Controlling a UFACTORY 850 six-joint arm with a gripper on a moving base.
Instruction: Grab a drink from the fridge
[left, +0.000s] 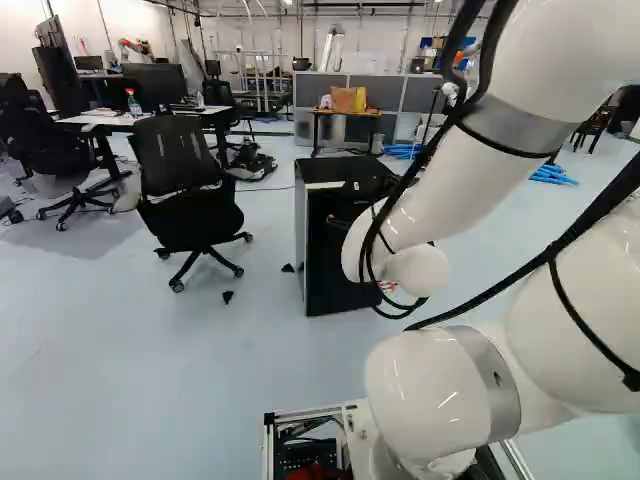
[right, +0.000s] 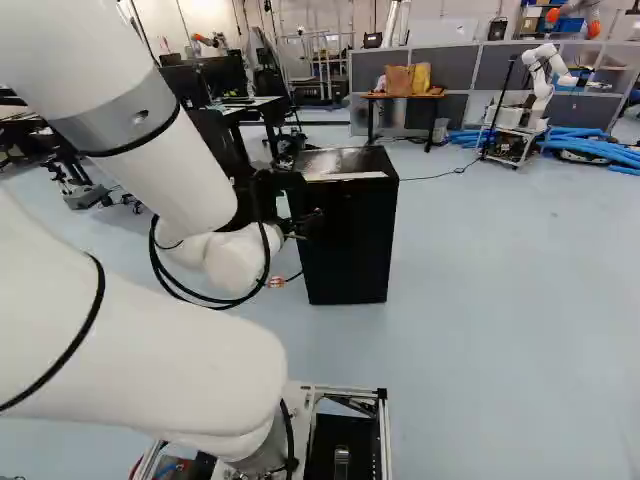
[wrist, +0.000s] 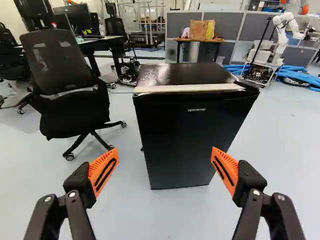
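Note:
Partly covered by the arm, my gripper (right: 303, 224) shows dark against the fridge in the right base view. In the wrist view the gripper (wrist: 164, 172) stands open, its two orange-padded fingers wide apart with nothing between them. The black fridge (wrist: 187, 135) stands on the floor ahead of the fingers, its front facing the gripper and its door closed. A pale strip runs along the top front edge. The same fridge (right: 350, 235) is right of the arm in the right base view. No drink is in sight.
A black office chair (left: 188, 190) stands left of the fridge. Behind are desks (left: 150, 118), a small wooden table (right: 402, 97) with bags, and grey partitions (right: 500, 75). Another robot (right: 545, 85) stands at the back right beside blue tubes (right: 590, 148).

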